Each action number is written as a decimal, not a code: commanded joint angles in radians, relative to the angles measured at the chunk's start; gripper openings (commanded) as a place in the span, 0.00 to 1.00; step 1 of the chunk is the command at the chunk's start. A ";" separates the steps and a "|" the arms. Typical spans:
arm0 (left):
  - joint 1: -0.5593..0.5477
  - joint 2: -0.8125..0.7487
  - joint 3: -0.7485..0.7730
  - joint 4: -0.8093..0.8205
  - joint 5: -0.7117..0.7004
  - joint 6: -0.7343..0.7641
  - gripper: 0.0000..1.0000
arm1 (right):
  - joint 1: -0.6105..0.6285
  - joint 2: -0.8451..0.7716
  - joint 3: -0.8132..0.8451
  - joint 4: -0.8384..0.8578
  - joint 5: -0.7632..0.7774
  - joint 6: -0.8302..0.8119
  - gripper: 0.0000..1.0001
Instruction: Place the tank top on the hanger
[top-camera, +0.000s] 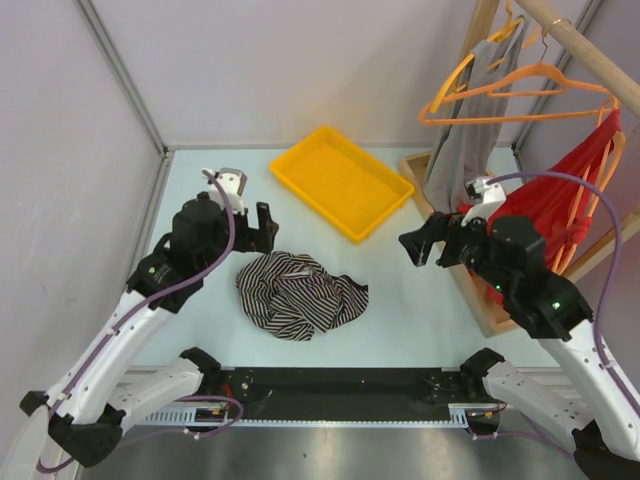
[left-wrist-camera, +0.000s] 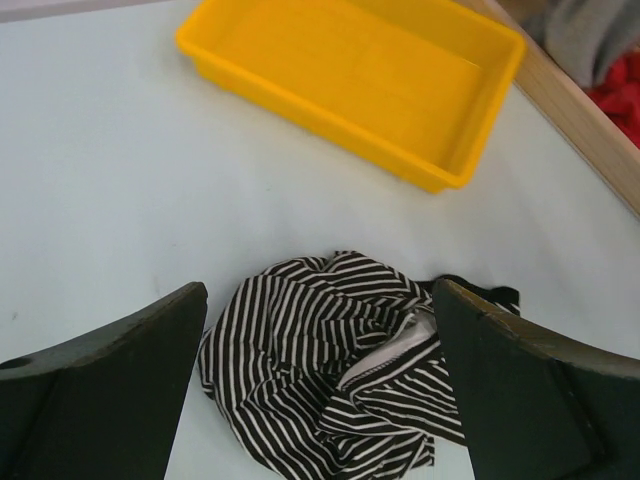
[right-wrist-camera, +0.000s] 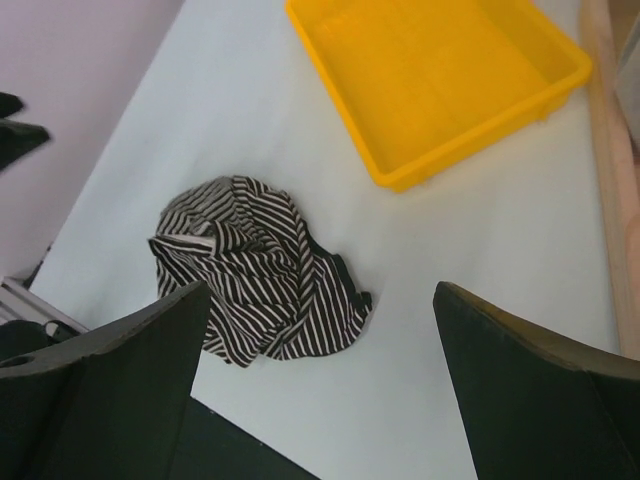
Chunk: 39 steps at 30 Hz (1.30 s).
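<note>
I see the tank top, thin black-and-white stripes with dark edging, crumpled in a heap on the pale tabletop between the arms, nearer their bases than the yellow tray, while the left jaws and right jaws both stand wide apart, holding nothing.

You've got no readable text, label, brand, number or sign in any of the three views (the pale patch inside the tank top could be a tag, but it's too small to tell and nothing on it can be read).
</note>
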 joint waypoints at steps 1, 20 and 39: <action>0.002 0.048 0.097 0.003 0.209 0.062 0.99 | -0.004 0.019 0.214 -0.026 0.021 -0.051 1.00; 0.057 0.097 0.055 0.110 0.127 0.180 1.00 | -0.432 0.543 0.793 0.061 0.173 0.131 0.96; 0.123 0.076 -0.027 0.150 0.199 0.167 0.99 | -0.529 0.601 0.599 0.452 0.297 0.214 0.85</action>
